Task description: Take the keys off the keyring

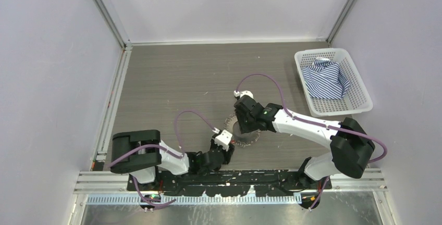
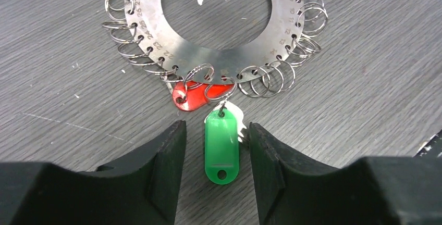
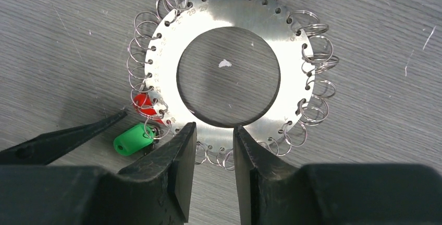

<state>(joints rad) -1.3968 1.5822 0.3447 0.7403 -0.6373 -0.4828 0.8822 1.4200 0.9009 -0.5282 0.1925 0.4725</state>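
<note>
1. Grey wood-grain table [image 1: 182, 79] carries the work, just ahead of both arm bases.
2. Left gripper [image 2: 216, 127]: jaws apart, flanking the green plastic key tag [image 2: 221, 149] without touching it, apparently aligned to pinch it.
3. Right gripper [image 3: 213, 127]: jaws apart over the rim of the flat silvery numbered keyring disc [image 3: 297, 79], probably to steady it; contact cannot be told.
4. Small wire split rings [image 2: 266, 82] tie the green tag and a red plastic tag [image 2: 195, 97] to the disc's edge.

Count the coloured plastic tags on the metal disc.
2. The green tag lies inside the open left tool; the red tag lies beside it, by the metal disc. Others may be hidden.
</note>
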